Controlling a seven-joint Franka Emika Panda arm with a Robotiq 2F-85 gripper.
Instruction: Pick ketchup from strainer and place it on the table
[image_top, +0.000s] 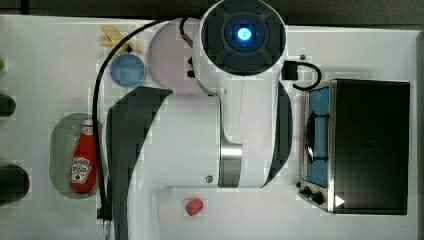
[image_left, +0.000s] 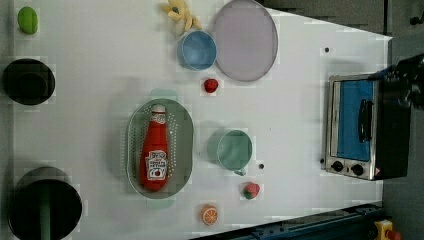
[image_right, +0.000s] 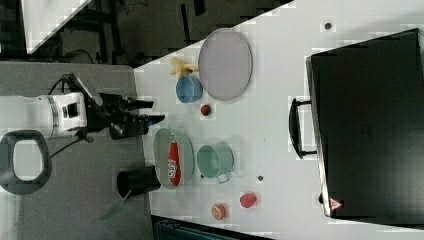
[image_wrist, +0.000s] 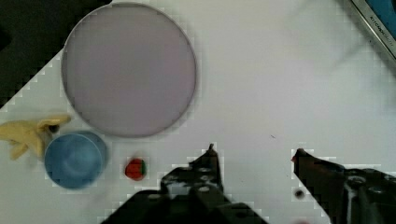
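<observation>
The ketchup (image_left: 155, 150), a red squeeze bottle with a white cap, lies lengthwise in the pale green strainer (image_left: 182, 131) on the white table (image_left: 295, 90). In the top view the ketchup (image_top: 83, 160) and strainer (image_top: 61, 150) sit at the top view's left, beside my white arm. In the right view my gripper (image_right: 157, 111) hangs open above the table, up and to the right view's left of the strainer (image_right: 161, 150) and ketchup (image_right: 173, 162), apart from both. In the wrist view the gripper (image_wrist: 254, 151) is open, with bare table between its fingers.
A lilac plate (image_left: 246, 40), a blue cup (image_left: 197, 50) and a yellow banana toy (image_left: 180, 15) sit at one end. A teal mug (image_left: 234, 150) stands beside the strainer. Small strawberries (image_left: 211, 85) and an orange slice (image_left: 209, 215) lie about. A toaster oven (image_left: 360, 130) and black pots (image_left: 29, 81) flank the table.
</observation>
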